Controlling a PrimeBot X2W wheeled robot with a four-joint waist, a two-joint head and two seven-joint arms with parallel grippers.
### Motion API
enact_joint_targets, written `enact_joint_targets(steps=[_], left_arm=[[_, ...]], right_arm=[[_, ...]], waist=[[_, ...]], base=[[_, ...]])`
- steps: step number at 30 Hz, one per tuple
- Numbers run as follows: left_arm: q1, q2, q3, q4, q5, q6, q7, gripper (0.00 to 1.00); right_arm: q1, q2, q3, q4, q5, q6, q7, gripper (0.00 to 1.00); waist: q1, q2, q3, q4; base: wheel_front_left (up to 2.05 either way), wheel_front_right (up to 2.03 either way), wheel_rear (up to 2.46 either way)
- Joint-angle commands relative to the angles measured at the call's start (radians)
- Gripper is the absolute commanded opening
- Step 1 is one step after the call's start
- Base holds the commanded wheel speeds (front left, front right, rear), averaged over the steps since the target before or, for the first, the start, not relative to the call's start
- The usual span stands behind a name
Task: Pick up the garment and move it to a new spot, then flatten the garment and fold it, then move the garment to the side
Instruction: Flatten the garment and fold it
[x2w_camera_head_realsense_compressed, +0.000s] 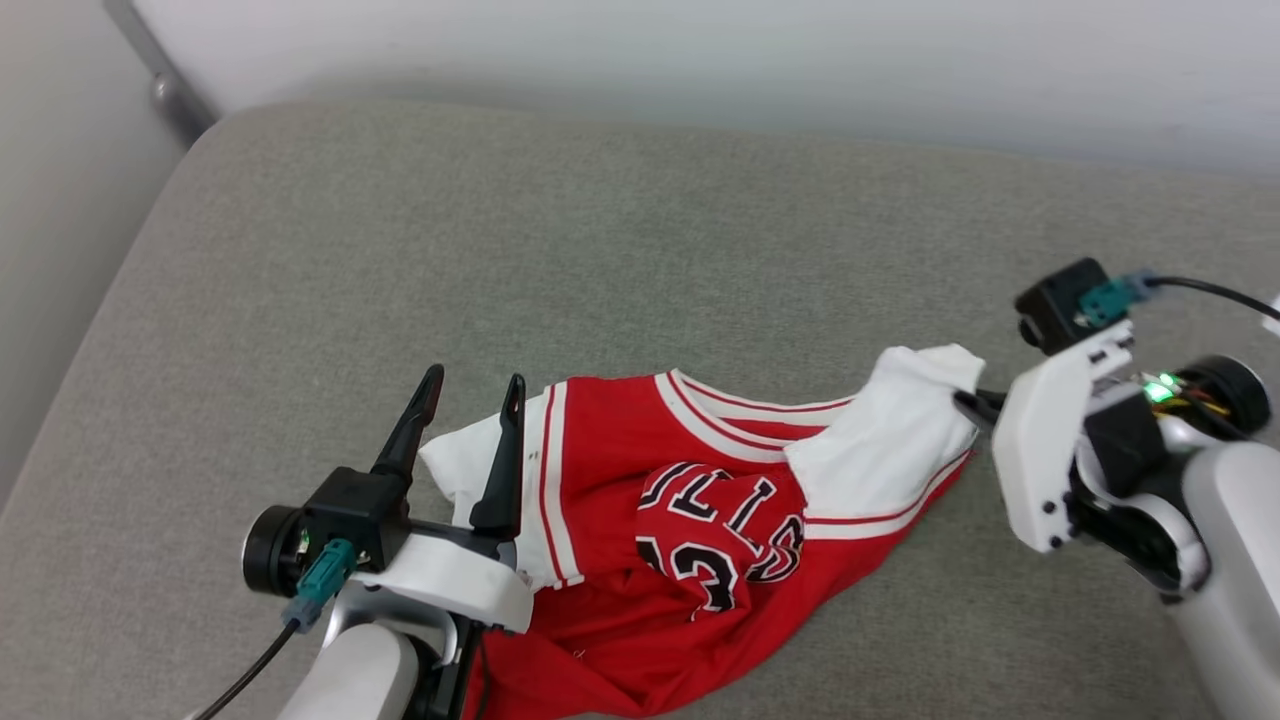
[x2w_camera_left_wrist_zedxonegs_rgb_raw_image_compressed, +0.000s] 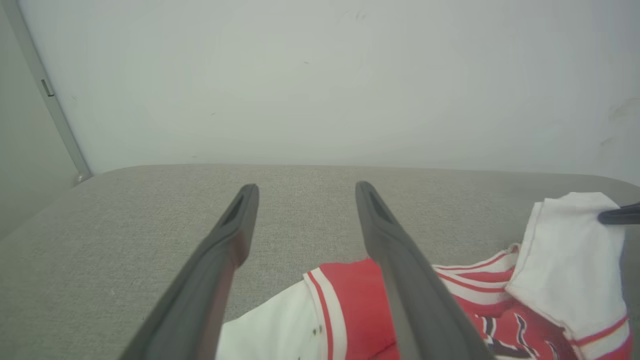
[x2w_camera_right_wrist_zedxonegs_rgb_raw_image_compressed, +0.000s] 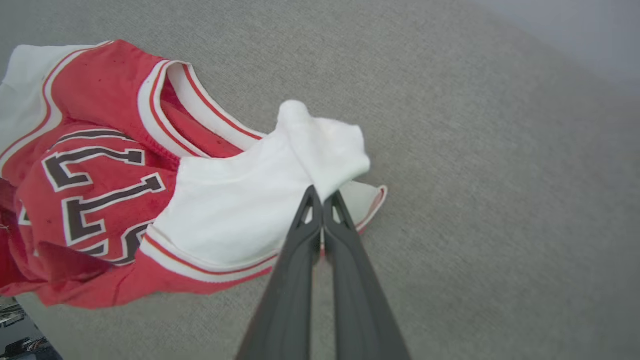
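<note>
The garment (x2w_camera_head_realsense_compressed: 690, 510) is a red jersey T-shirt with white sleeves, striped collar and black lettering, lying crumpled near the front of the grey cushion (x2w_camera_head_realsense_compressed: 600, 270). My right gripper (x2w_camera_head_realsense_compressed: 968, 402) is shut on the edge of its white right-hand sleeve (x2w_camera_right_wrist_zedxonegs_rgb_raw_image_compressed: 280, 180), the two fingers pressed together on the cloth (x2w_camera_right_wrist_zedxonegs_rgb_raw_image_compressed: 321, 197). My left gripper (x2w_camera_head_realsense_compressed: 470, 385) stands open over the other white sleeve (x2w_camera_head_realsense_compressed: 455, 465), nothing between its fingers (x2w_camera_left_wrist_zedxonegs_rgb_raw_image_compressed: 395, 240). In the left wrist view the garment (x2w_camera_left_wrist_zedxonegs_rgb_raw_image_compressed: 350, 295) lies under the fingers, and the right gripper's tip (x2w_camera_left_wrist_zedxonegs_rgb_raw_image_compressed: 617, 215) pinches the far sleeve.
The grey cushion reaches a pale wall (x2w_camera_head_realsense_compressed: 700, 60) at the back. A metal rail (x2w_camera_head_realsense_compressed: 160, 75) runs down the back left corner. Bare cushion lies left of, behind and right of the garment.
</note>
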Motion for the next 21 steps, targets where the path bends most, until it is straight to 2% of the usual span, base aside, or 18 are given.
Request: enact_joint_targets(steps=[1, 4, 9, 14, 15, 16, 17, 21], left_arm=[[0.021, 0.006, 0.004, 0.008, 0.003, -0.002, -0.002, 1.0], [0.037, 0.014, 0.003, 0.02, -0.008, -0.003, 0.008, 1.0], [0.051, 0.02, 0.004, 0.02, -0.02, 0.001, 0.024, 1.0], [0.063, 0.03, 0.005, 0.015, -0.027, 0.009, 0.042, 1.0], [0.066, 0.032, 0.005, 0.014, -0.029, 0.009, 0.046, 1.0], [0.069, 0.035, 0.006, 0.014, -0.031, 0.01, 0.047, 1.0], [0.071, 0.037, 0.006, 0.013, -0.032, 0.01, 0.051, 1.0], [0.087, 0.043, 0.006, 0.01, -0.036, 0.019, 0.058, 1.0]], right_arm=[[0.058, -0.02, -0.04, -0.016, 0.01, -0.001, -0.012, 0.0], [0.168, -0.016, -0.16, -0.028, 0.0, -0.001, -0.028, 0.0], [0.317, 0.036, -0.347, 0.013, -0.015, -0.001, -0.071, 0.0], [0.413, 0.097, -0.463, 0.077, -0.043, -0.001, -0.14, 0.0], [0.424, 0.113, -0.479, 0.094, -0.042, -0.001, -0.156, 0.11], [0.437, 0.125, -0.487, 0.109, -0.049, -0.001, -0.175, 0.43], [0.446, 0.133, -0.495, 0.121, -0.058, -0.001, -0.195, 1.0], [0.462, 0.164, -0.507, 0.124, -0.073, -0.001, -0.299, 1.0]], waist=[[0.0, 0.0, -0.03, -0.033], [0.0, 0.0, -0.054, -0.067], [0.0, 0.0, -0.071, -0.096], [0.0, 0.0, -0.079, -0.116], [0.0, 0.0, -0.082, -0.119], [0.0, 0.0, -0.084, -0.122], [0.0, 0.0, -0.087, -0.124], [0.0, 0.0, -0.105, -0.132]], base=[[0.0, 0.0, 0.0], [0.0, 0.0, 0.0], [0.0, 0.0, 0.0], [0.0, 0.0, 0.0], [0.0, 0.0, 0.0], [0.0, 0.0, 0.0], [0.0, 0.0, 0.0], [0.0, 0.0, 0.0]])
